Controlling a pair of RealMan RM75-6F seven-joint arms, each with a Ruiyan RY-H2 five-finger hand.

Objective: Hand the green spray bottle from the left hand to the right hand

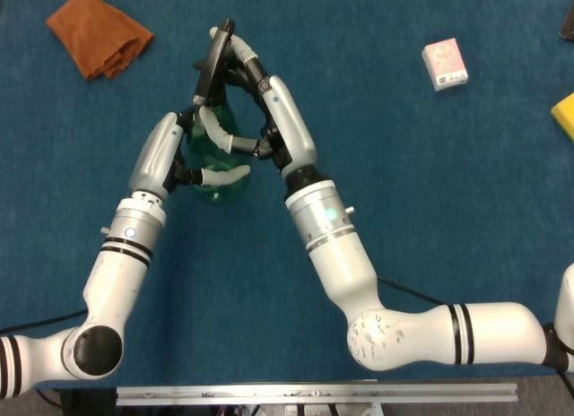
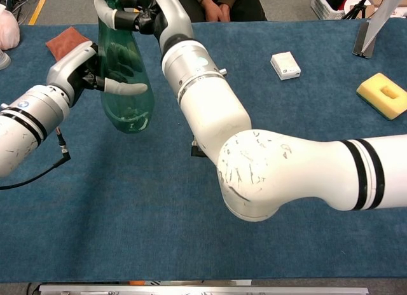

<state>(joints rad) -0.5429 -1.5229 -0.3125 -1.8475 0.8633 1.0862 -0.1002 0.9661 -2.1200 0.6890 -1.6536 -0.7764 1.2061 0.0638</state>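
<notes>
The green spray bottle (image 2: 126, 85) hangs upright above the blue table, its body also showing in the head view as a green patch (image 1: 215, 188). My left hand (image 2: 89, 67) wraps around the bottle's body from the left, thumb across the front. My right hand (image 2: 141, 14) reaches in from the right and grips the bottle's neck just under the dark spray head. In the head view my left hand (image 1: 191, 161) and right hand (image 1: 269, 107) meet over the bottle and hide most of it.
An orange cloth (image 1: 97, 30) lies at the far left. A small white box (image 2: 285, 65) and a yellow sponge (image 2: 382, 95) sit on the right. A person (image 2: 219, 2) sits at the far edge. My right forearm (image 2: 203, 98) crosses the middle.
</notes>
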